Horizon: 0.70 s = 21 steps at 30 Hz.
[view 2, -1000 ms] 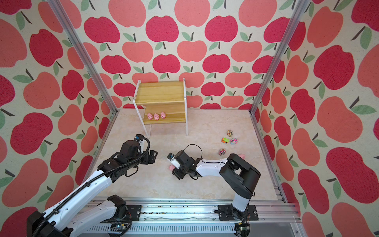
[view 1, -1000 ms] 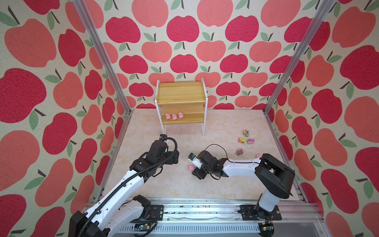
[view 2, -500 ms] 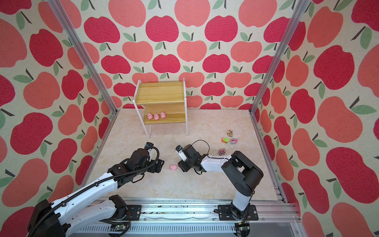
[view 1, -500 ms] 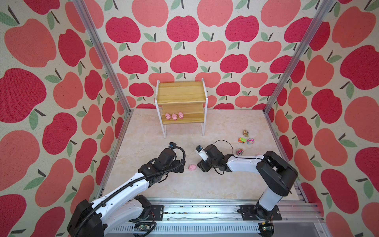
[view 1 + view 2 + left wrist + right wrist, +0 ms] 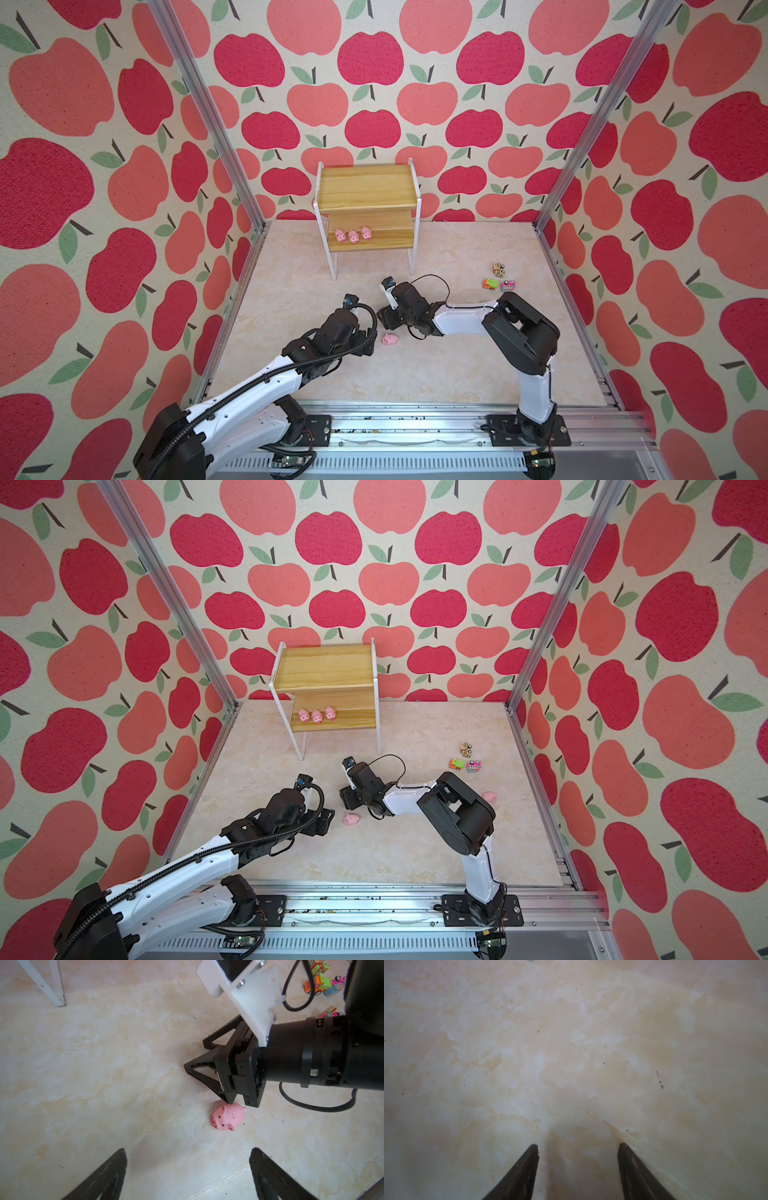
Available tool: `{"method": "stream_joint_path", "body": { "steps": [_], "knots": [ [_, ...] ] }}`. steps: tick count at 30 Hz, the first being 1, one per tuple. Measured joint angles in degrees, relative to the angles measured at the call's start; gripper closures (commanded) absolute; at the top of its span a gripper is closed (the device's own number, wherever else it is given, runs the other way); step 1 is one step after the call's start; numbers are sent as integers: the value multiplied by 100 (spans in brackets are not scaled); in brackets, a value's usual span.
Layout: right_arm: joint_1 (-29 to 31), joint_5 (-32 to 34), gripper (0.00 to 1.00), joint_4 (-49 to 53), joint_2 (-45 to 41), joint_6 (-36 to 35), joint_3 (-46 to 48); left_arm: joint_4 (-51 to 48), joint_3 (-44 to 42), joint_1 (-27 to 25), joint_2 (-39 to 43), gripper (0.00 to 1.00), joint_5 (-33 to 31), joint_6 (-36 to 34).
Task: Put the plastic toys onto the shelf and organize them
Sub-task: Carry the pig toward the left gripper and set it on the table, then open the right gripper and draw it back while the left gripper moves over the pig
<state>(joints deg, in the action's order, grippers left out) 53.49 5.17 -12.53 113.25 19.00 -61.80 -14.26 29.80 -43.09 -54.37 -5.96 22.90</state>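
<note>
In both top views the shelf stands at the far wall with three pigs in a row on the left of its lower board, while its upper board is bare. The toy trucks are bunched on the floor at the far right. In a top view a stray pig peeks out beside the right arm's elbow. Another loose pig lies near mid-floor between the left gripper and the right gripper, which nearly meet there. In the left wrist view the left gripper is spread wide and empty. The loose pig lies tipped over ahead of its jaws, right under the right gripper's body. Whether they touch I cannot tell. In the right wrist view the right gripper is parted with nothing between its fingers, over bare marbled floor. The main risk looks like a collision: if the left gripper advances while the right one sits over the pig, fingers could strike housing or snag its cable. The rounded, tipped pig could also roll or squirt out of an off-centre pinch, and a nudge from either arm might knock it away.
</note>
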Motion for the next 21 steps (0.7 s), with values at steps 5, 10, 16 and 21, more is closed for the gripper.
{"method": "stream_joint_path", "body": {
  "steps": [5, 10, 16, 21],
  "knots": [
    [-42, 374, 34, 7, -365, 63, 343, 85, -33, -160, -7, 5, -122, 0],
    [-44, 684, 34, 83, -1504, 59, 1290, 184, -39, -216, -149, 5, -212, -61],
    [546, 1178, 34, 498, -2422, 68, 2116, 385, -39, -214, -498, 5, -221, -251],
    [977, 1438, 34, 1108, -2592, 151, 2330, 472, -39, -214, -748, 5, -221, -308]
  ]
}}
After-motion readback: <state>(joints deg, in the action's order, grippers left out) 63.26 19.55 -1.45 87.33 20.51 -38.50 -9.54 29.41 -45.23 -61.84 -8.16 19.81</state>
